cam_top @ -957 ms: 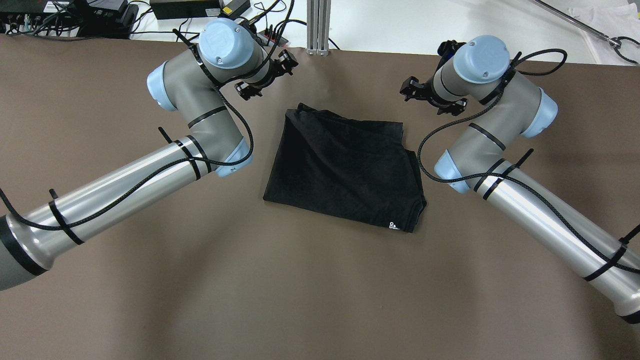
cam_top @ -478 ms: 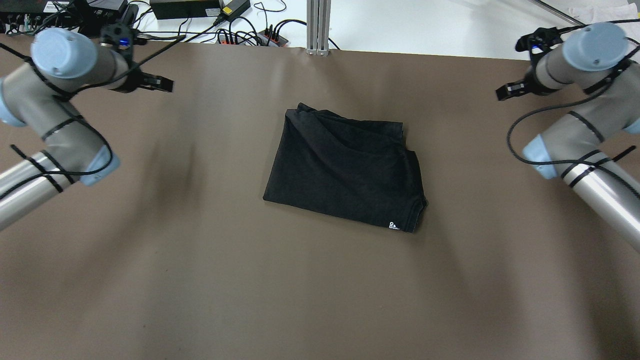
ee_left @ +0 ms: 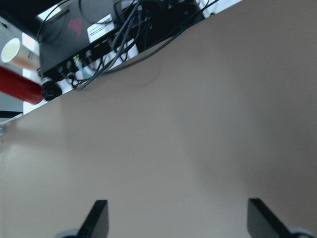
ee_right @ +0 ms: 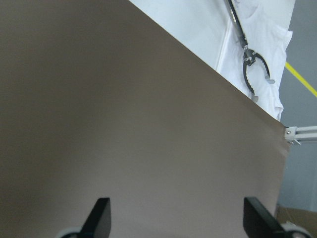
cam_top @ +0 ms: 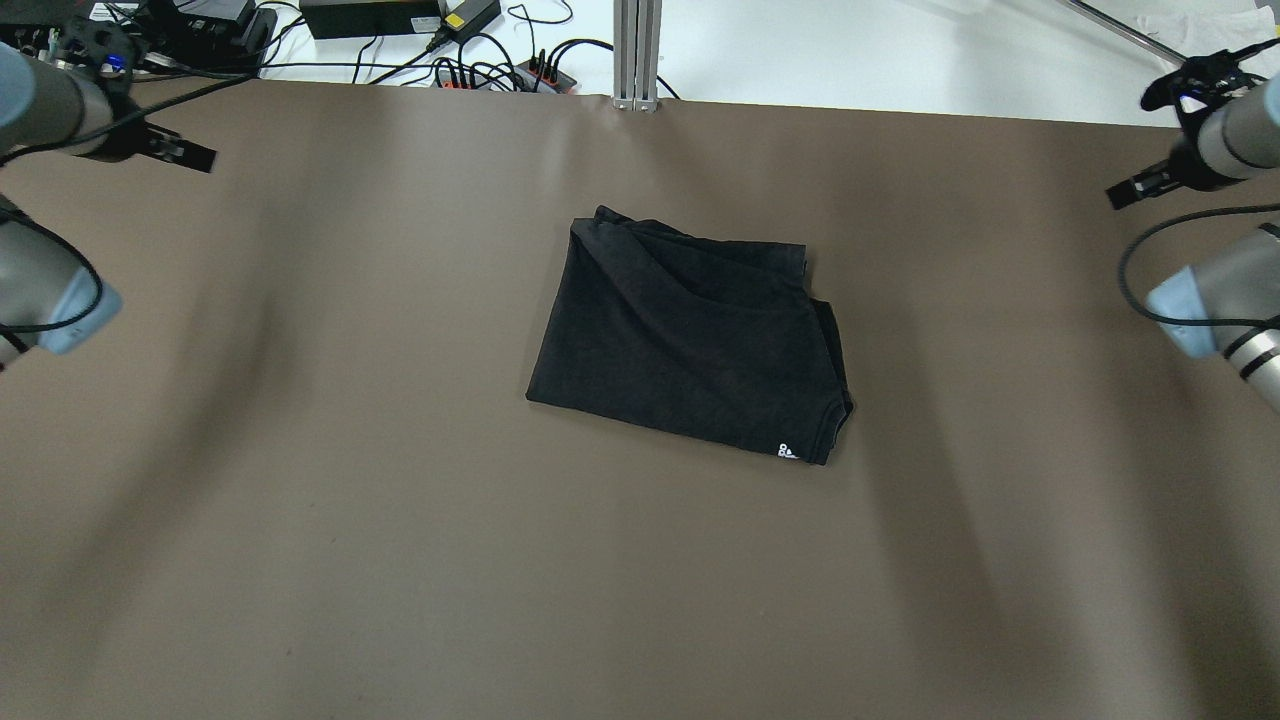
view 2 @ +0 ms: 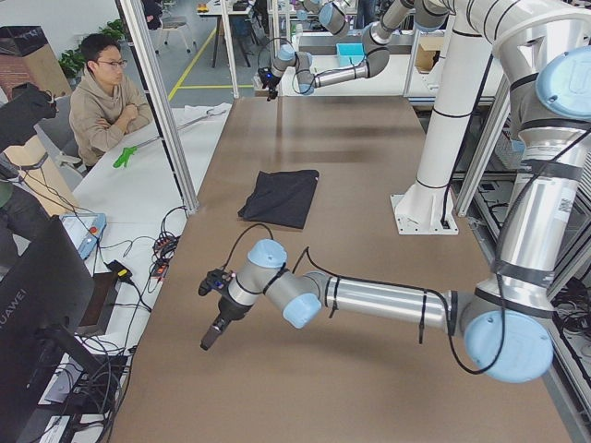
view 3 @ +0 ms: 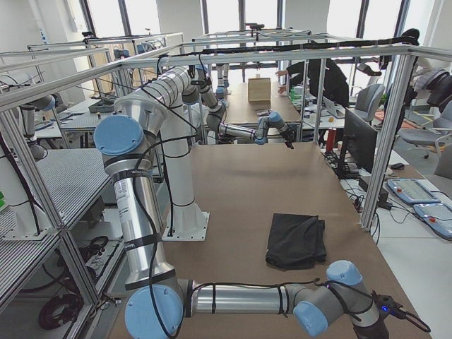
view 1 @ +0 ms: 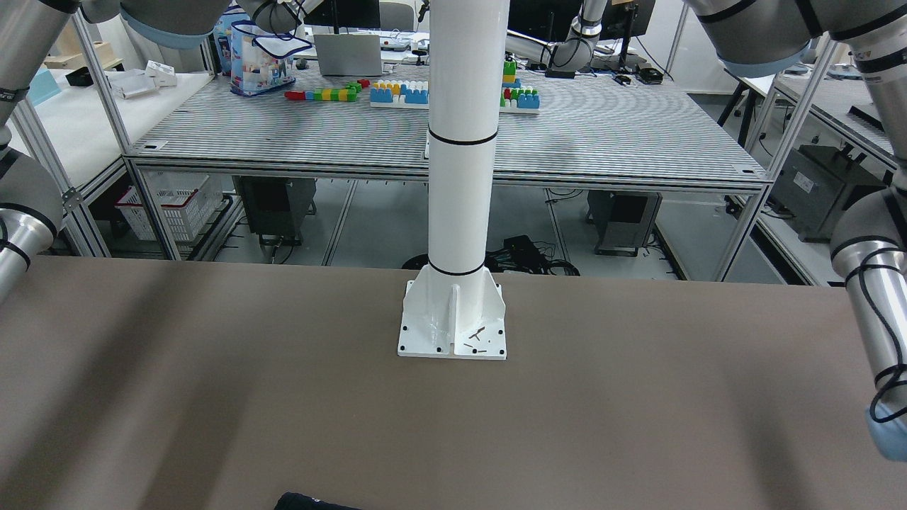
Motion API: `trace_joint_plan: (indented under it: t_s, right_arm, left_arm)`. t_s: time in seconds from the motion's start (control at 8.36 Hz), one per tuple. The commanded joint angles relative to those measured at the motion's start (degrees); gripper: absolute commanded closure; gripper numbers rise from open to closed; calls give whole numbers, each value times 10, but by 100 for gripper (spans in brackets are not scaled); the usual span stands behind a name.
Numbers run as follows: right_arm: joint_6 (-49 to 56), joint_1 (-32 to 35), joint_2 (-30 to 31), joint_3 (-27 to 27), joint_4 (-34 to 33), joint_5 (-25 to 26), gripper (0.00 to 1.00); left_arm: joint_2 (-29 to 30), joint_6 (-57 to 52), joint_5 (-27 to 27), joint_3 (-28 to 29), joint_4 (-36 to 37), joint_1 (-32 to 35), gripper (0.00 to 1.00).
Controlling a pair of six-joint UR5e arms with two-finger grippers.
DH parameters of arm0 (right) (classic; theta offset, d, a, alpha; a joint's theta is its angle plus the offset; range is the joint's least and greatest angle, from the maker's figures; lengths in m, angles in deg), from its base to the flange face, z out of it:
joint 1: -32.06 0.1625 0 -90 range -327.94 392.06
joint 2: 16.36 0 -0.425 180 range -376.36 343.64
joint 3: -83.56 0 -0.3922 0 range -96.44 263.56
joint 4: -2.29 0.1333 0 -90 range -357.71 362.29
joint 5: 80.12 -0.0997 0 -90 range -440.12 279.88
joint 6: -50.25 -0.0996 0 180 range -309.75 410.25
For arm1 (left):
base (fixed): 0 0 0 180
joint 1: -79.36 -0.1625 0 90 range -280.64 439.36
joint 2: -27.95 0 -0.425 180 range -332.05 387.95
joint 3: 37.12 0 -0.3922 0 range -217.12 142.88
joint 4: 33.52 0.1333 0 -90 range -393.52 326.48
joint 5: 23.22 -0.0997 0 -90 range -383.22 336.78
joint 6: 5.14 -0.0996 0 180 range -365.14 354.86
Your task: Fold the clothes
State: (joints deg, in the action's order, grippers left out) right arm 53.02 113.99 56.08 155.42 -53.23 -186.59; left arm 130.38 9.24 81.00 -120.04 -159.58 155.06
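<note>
At table [cam_top: 400, 560] centre we log black garment [cam_top: 690, 335] folded; left gripper [ee_left: 177, 210], right gripper [ee_right: 177, 208] gape empty far aside, fold judged done.

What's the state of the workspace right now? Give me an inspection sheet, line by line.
Surface: brown table, matte, only soft shadows on it.
Job's things: black garment lies mid-table, folded into a rough rectangle, nothing touching it.
Clutter: small dark bits on the white pillar's base plate.
Grippers: left gripper and right gripper are both open and empty, at opposite table ends.
Cables: tangled cables and a power brick beyond the far edge.
Surroundings: seated person at the adjoining white table; coloured blocks on the next bench.
</note>
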Motion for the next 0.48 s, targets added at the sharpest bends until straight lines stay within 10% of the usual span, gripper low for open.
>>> trace_joint_plan:
  t_s: [0.0,0.36]
  right_arm:
    - [57,40,61,47,8,2,6]
    - [51,41,74,61,3,5,6]
  left_arm:
    - [-107,-87,-8,-73,-3,77,0]
    - [-116,-87,-90,-100,1,71,0]
